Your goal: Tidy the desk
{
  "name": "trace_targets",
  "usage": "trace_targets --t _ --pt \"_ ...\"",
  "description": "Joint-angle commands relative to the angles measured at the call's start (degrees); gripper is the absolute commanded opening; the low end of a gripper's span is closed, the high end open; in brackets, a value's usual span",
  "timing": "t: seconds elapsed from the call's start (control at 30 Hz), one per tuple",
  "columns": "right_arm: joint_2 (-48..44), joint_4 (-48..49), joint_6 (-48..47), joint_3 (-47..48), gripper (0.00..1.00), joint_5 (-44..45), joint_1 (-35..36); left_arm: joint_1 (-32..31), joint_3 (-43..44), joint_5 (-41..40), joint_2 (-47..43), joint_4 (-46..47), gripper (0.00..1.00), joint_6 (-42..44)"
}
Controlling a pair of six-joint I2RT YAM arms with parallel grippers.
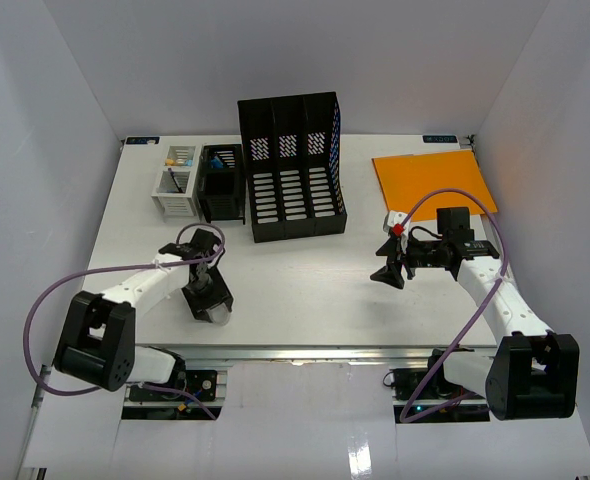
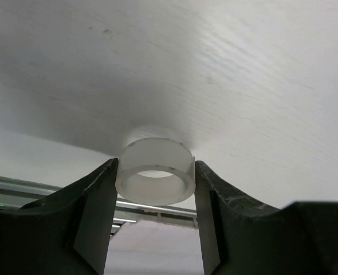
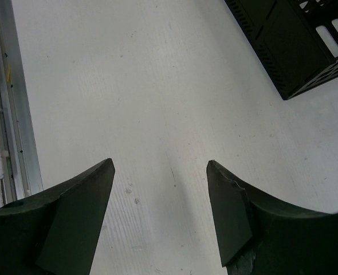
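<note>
The desk [image 1: 305, 285] is a flat white tabletop with a metal rail [image 1: 305, 352] along its front edge. My left gripper [image 1: 208, 303] is near the front left of the desk, pointing down, shut on a translucent white tape roll [image 1: 215, 314]. In the left wrist view the roll [image 2: 157, 154] sits between both fingertips of the gripper [image 2: 156, 165], just above its shadow on the desk. My right gripper [image 1: 388, 262] is open and empty over bare desk right of centre. It also shows in the right wrist view [image 3: 160, 166], with only desk surface between the jaws.
A black three-slot file holder [image 1: 291, 170] stands at the back centre, its corner in the right wrist view [image 3: 295, 40]. A black mesh box [image 1: 221, 182] and a white organizer [image 1: 175, 182] stand left of it. An orange folder [image 1: 433, 180] lies back right.
</note>
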Motion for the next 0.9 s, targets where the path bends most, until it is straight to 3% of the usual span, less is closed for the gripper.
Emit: trace_targets --t 0.0,0.2,0.37,0.5,0.63,0.87 --pt "-0.74 0.53 -0.22 -0.07 0.72 -0.93 -0.27 -0.30 7.38 -2.05 -5.95 2.10 0.09 6.71" --pt "-0.46 0.52 -0.31 -0.16 0.72 -1.11 -0.34 -0.23 21.52 -14.50 -7.19 9.98 0.07 17.00" --pt "-0.47 0.53 -0.39 -0.24 0.72 -0.96 -0.35 1.18 34.17 -21.08 3.74 17.46 0.07 22.79" --pt "-0.51 0.45 -0.52 -0.28 0.72 -0.99 -0.57 2.81 47.04 -23.69 17.74 17.72 0.07 24.90" --pt "-0.42 0.30 -0.64 -0.24 0.72 -0.97 -0.77 3.95 58.15 -24.59 25.97 17.68 0.08 25.22" --pt "-0.30 0.01 -0.93 -0.07 0.72 -0.88 -0.80 4.60 64.78 -24.40 33.34 17.23 0.13 26.27"
